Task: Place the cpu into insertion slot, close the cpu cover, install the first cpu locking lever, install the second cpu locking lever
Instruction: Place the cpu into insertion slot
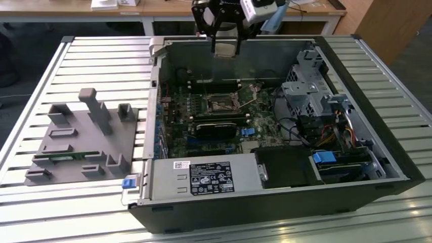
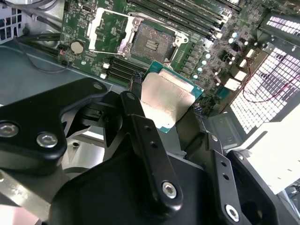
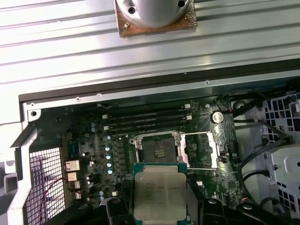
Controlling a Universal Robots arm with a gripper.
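My gripper (image 1: 226, 49) hangs above the back of the open computer case, shut on the cpu (image 2: 165, 99), a flat square chip with a silvery top and green edge. In the second wrist view its black fingers (image 2: 136, 84) press the chip's two opposite sides. The cpu (image 3: 159, 191) hovers clear of the motherboard, a short way off the insertion slot (image 3: 157, 151), whose dark pin field lies bare. The cpu cover (image 3: 200, 150), a thin metal frame with a window, is swung open beside the slot. In the exterior view the insertion slot (image 1: 219, 104) sits mid-board, below and in front of the gripper.
Long black memory slots (image 3: 145, 119) run beside the socket. A black heatsink block (image 1: 216, 129), a power supply (image 1: 202, 177) and a drive cage (image 1: 314, 96) crowd the case. A grey fixture (image 1: 81, 136) lies on the slatted table at the exterior view's left.
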